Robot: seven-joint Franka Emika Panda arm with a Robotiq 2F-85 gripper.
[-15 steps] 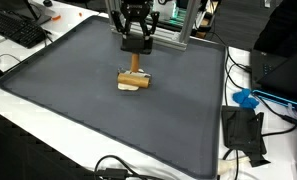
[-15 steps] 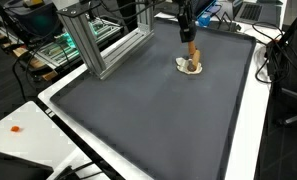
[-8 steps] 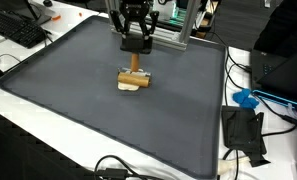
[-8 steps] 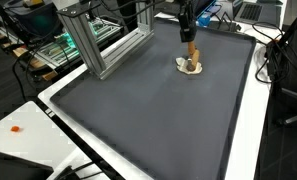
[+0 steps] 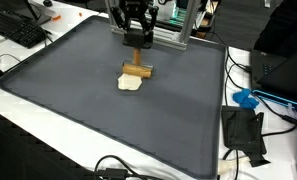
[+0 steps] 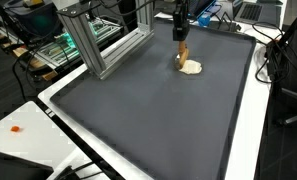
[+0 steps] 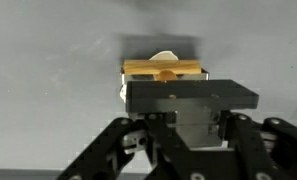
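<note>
Dark grey matting [image 5: 68, 115] covers the bench, with an aluminium frame [image 6: 100, 42] at its far edge and a keyboard [image 5: 18, 30] off one corner. The tool [image 5: 136, 45] hangs over the far half of the mat, jaws closed on the upright handle of a small wooden roller [image 5: 136, 70], which it holds directly beneath itself.

What matters most is how the roller stands to the pale flat piece [image 5: 130, 84] lying on the mat. In an exterior view the piece sits just under the roller and slightly to the camera's side. In an exterior view from the other angle the roller [image 6: 181, 54] stands at one edge of the piece [image 6: 192, 68] instead of over its middle. In the wrist view the roller [image 7: 165, 68] runs with its long axis straight across the frame, and the pale piece [image 7: 164, 56] peeks out past its far edge.

I cannot tell whether roller and piece touch or are a little apart, as no view shows the gap side-on. The wrist view is blurred, and the tool's dark body hides the roller's near face and the fingertips. The pale piece's material and exact outline are too small to make out.
</note>
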